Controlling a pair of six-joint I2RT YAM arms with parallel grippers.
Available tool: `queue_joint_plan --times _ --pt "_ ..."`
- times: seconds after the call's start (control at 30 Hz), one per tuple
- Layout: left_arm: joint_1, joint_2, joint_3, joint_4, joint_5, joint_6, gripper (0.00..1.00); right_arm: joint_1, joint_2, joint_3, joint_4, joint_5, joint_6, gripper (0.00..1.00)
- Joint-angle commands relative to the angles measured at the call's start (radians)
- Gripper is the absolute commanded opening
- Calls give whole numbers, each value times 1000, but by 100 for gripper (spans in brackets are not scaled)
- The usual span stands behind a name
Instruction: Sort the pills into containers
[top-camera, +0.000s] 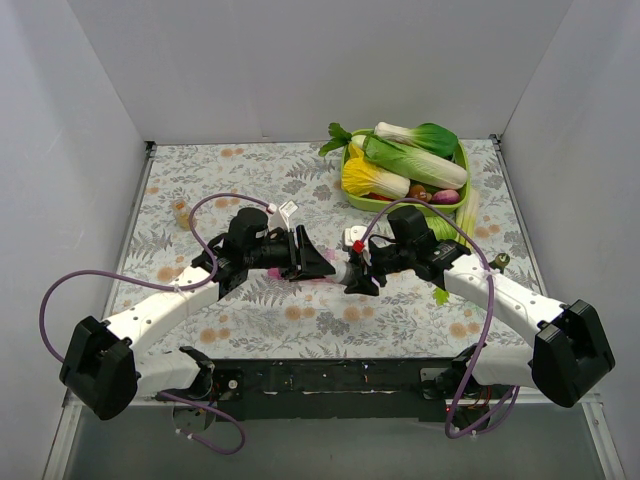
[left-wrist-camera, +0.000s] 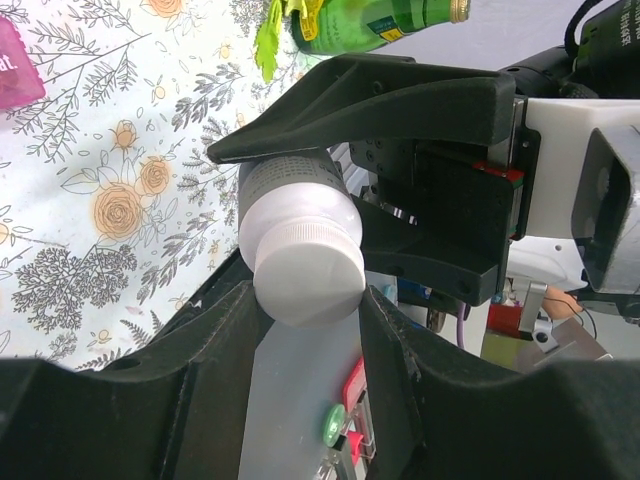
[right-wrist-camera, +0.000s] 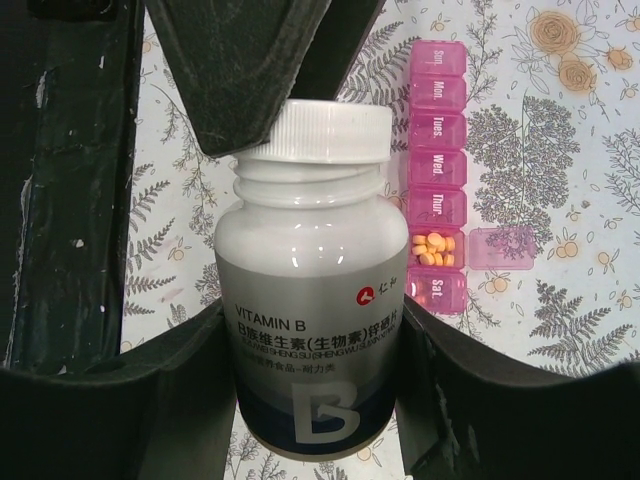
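My right gripper (right-wrist-camera: 315, 335) is shut on the body of a white vitamin B bottle (right-wrist-camera: 310, 250) and holds it above the table. My left gripper (left-wrist-camera: 305, 305) is shut on the bottle's white ribbed cap (left-wrist-camera: 305, 265), which also shows in the right wrist view (right-wrist-camera: 325, 125). In the top view the two grippers meet at mid-table, the left (top-camera: 318, 262) and the right (top-camera: 358, 277). The pink pill-organizer strip (right-wrist-camera: 437, 140) lies on the table below, right of the bottle. One compartment's lid (right-wrist-camera: 505, 248) is open, and several orange pills (right-wrist-camera: 433, 248) lie in it.
A green tray (top-camera: 352, 192) of toy vegetables stands at the back right. A small object (top-camera: 180, 210) sits near the left wall. White walls close in the floral tablecloth (top-camera: 250, 170) on three sides.
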Motion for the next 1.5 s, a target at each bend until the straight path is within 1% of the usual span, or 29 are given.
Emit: queue_joint_plan --times 0.0,0.13,0.27,0.4,0.63,0.77,0.83,0.93,1.07,1.13,1.2,1.23,1.27,1.33,1.37,1.43,1.47 --pt "-5 -19 -6 31 28 3 8 11 -9 61 36 -67 22 1" --pt "-12 -19 5 6 8 29 8 9 2 64 39 -93 48 1" --pt "-21 -2 37 -99 -30 119 8 9 22 73 30 -135 68 1" --pt "-21 10 60 -149 -40 176 8 9 34 78 30 -178 91 1" --pt "-21 6 31 -72 26 157 9 8 53 56 105 -283 186 1" --pt "-21 -11 11 -48 55 181 10 -9 67 43 172 -369 253 1" --pt "-21 -14 9 -48 78 198 11 -17 73 26 209 -400 316 1" --pt "-21 -19 12 -57 109 256 13 -20 88 20 266 -451 368 1" --pt "-21 10 54 -148 155 388 15 -21 97 -2 315 -513 428 1" --pt "-21 38 74 -181 181 426 17 -21 99 -26 383 -532 485 1" --pt "-21 56 107 -228 189 472 21 -21 99 -42 441 -557 517 1" --pt "-16 59 120 -245 187 483 30 -21 100 -46 447 -558 525 1" --pt "-2 61 135 -262 187 488 33 -21 97 -48 447 -554 523 1" --pt "16 46 144 -265 178 485 46 -21 93 -51 443 -544 520 1" --pt "27 36 150 -265 163 483 59 -23 91 -51 441 -541 513 1" --pt "31 9 157 -265 141 480 69 -21 87 -51 426 -535 500 1" --pt "37 3 158 -264 138 477 76 -23 84 -51 423 -531 493 1"
